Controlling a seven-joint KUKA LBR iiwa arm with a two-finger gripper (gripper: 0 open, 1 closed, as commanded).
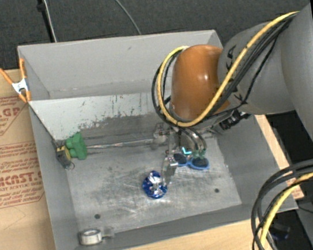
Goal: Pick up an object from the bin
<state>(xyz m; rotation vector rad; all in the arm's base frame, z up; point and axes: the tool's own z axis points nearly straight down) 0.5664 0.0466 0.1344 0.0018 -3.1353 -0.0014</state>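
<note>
Arm (296,83) bent downward — low over bin (117,57), centre-right

Illumination is diffuse, comes from above, and is of moderate level. The grey bin (117,57) is evenly lit, and its rear wall reads darker than its floor. The scuffed floor returns pale, patchy reflections, strongest along the foot of the rear wall. The orange cover (196,80) carries a broad, soft highlight on its upper face, with no hard glare spot. Its underside is in shade, as is the tool (182,162) below it. The grey arm (288,67) is brightly lit. Small glints show on the blue-and-white rounded object (154,186). The surround beyond the far rim is near black.
</note>
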